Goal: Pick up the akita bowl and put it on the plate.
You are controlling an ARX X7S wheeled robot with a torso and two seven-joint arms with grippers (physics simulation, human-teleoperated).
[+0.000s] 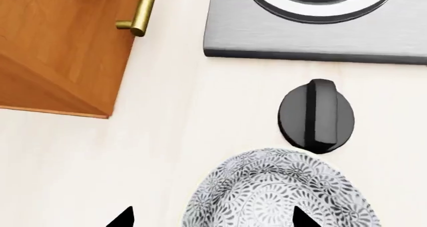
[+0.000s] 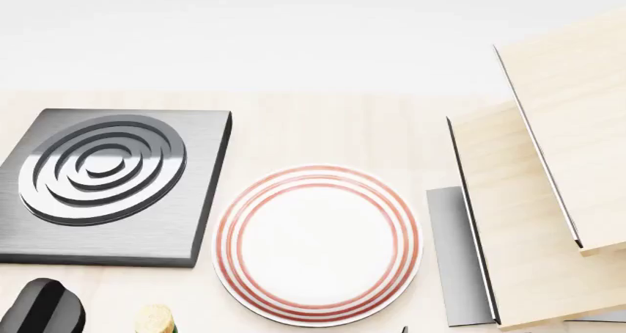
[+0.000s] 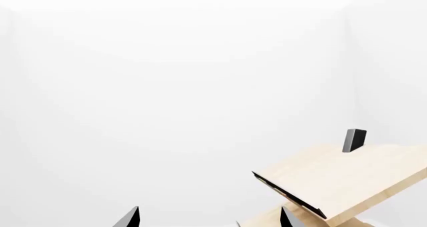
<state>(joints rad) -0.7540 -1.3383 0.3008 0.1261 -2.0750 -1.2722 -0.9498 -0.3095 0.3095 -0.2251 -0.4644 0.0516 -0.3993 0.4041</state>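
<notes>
The akita bowl point(image 1: 283, 189), white with a dense grey-black floral pattern, sits on the pale counter in the left wrist view, just in front of a black knob. My left gripper point(image 1: 213, 220) is open. One dark fingertip point(image 1: 303, 218) lies over the bowl and the other sits over bare counter beside it, so the bowl's near wall is between them. The plate point(image 2: 318, 245), white with thin red rings, lies empty in the middle of the head view. The bowl is out of the head view. My right gripper point(image 3: 209, 219) is open, holding nothing, and faces white background.
A square grey stove burner point(image 2: 108, 179) lies left of the plate, with its black knob point(image 1: 315, 116) between it and the bowl. A wooden cabinet point(image 1: 60, 52) with a brass handle point(image 1: 141, 12) stands beside the burner. A pale wooden rack point(image 2: 538, 201) rises right of the plate.
</notes>
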